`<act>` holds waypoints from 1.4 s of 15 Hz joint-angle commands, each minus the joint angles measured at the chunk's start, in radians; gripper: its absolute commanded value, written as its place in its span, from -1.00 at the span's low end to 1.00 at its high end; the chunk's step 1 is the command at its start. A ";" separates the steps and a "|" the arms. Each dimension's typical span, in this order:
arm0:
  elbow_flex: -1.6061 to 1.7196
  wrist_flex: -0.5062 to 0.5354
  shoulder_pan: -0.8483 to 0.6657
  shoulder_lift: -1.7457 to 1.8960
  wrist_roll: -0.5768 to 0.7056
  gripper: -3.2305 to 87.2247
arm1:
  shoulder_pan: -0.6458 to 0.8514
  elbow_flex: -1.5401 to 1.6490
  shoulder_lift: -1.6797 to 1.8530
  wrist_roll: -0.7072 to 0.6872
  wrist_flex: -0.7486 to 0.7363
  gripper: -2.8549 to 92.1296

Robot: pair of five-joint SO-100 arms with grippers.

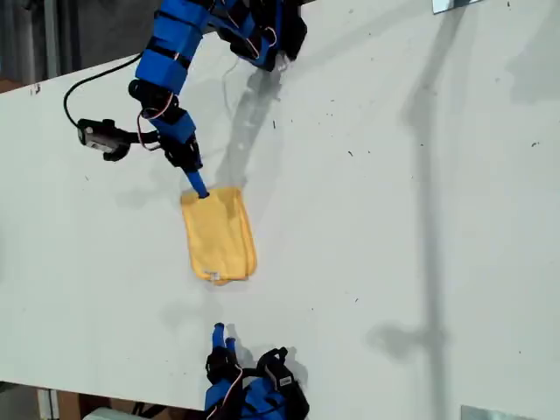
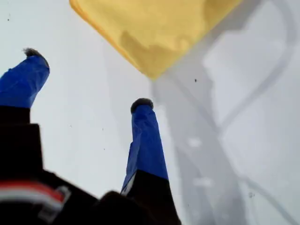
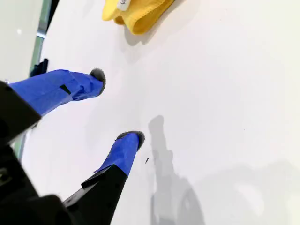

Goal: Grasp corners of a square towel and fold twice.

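Towel [image 1: 219, 236] lies on the white table [image 1: 394, 219], left of centre in the exterior view. It reads as a narrow oblong, not a square. Stacked edges show in the second wrist view, so I judge at least one fold is in. A small white tag [image 1: 213, 276] sits at the end nearest the second arm.

First end effector [image 1: 197, 184]: fingers spread, holding nothing. In the exterior view its tip sits at the towel's far end; whether it touches the cloth I cannot tell. Its wrist view shows one rounded corner [image 2: 152, 72] just ahead of the open jaws, with bare table between the fingertips [image 2: 140, 104].

Second end effector [image 1: 223, 337]: also spread wide and empty, low over the table near the lower edge of the exterior view, well apart from the towel's tagged end [image 3: 138, 14].

Step in hand, as I read it: take hold of a corner for the next fold.

How to do it well:
- Bring one finger of the first end effector down flat on the table and slide it under the hem, so the pinch catches every layer, not just the top one.
- Close fully before lifting; a soft cloth slips from a shallow bite.
- Move the second end effector up to the tagged end to pin or lift it in step, or the stack will drag and skew.
- Lift low and carry straight across.
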 commanded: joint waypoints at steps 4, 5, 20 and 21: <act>-0.008 -0.006 -0.018 0.015 0.011 -0.45 | -0.126 0.784 1.175 0.344 0.166 -0.23; -0.006 -0.005 -0.018 0.018 0.017 -0.44 | -0.118 0.811 1.282 0.364 0.256 -0.22; 0.058 0.003 0.362 0.021 -0.531 -0.46 | -0.026 0.894 1.284 0.831 0.364 -0.65; 0.058 0.002 0.333 0.021 -0.390 -0.47 | -0.028 0.894 1.284 0.831 0.364 -0.65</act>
